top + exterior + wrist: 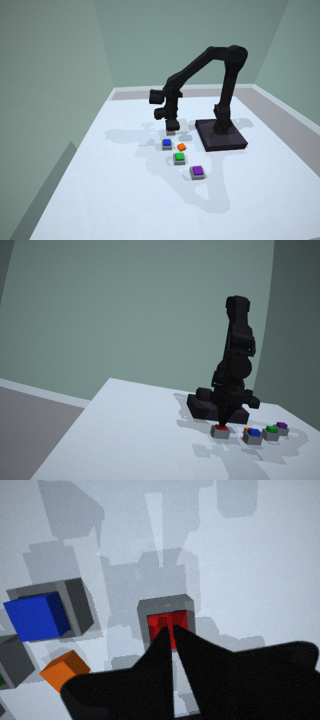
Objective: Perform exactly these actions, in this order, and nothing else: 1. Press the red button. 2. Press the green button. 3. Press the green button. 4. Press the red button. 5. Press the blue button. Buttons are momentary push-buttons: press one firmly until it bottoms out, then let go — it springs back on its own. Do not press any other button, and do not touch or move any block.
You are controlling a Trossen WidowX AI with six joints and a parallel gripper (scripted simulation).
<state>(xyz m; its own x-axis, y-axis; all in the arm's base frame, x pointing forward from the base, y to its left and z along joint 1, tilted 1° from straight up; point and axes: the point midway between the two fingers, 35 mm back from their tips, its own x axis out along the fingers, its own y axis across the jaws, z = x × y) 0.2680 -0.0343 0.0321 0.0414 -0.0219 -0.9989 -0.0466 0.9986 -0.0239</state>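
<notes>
The red button [217, 427] [182, 617] on its grey housing [170, 133] is under my gripper [222, 426] [170, 630]. The gripper is shut and empty, pointing down with its fingertips on the red cap. The cap sits sunk into its housing, lower than the other caps. In the top view the arm hides the fingertips and most of the cap. The blue button [166, 142] [254, 432] [37, 617] and the green button [179, 156] [271, 429] stand raised. Only a sliver of the green one shows in the wrist view.
An orange block [181, 146] [247, 430] [64, 670] lies near the blue and green buttons. A purple button [197, 170] [281, 425] stands beyond the green one, at the end of the row. The arm's dark base [224, 144] [206, 411] stands behind the buttons.
</notes>
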